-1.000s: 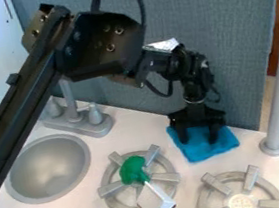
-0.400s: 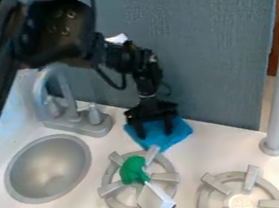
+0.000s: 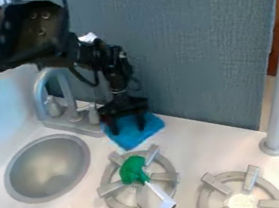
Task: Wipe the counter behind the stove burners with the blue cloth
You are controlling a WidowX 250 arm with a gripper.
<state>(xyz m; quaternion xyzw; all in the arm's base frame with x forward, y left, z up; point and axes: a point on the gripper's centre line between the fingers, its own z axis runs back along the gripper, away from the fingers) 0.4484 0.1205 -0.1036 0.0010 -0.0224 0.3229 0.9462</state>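
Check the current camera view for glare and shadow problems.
Camera view: pale glare washes out the left wall; soft sheen in the sink; arm nearly black, detail mostly lost; dark gripper contrasts well with the blue cloth; no hard-edged shadow stands out on the counter.

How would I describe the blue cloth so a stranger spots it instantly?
Find the round sink, then look right, to the counter beside the tall grey panel. There the cloth lies beneath the robot's black fingers. It is flat and bright blue, unlike the grey burner and lumpy green piece in front.
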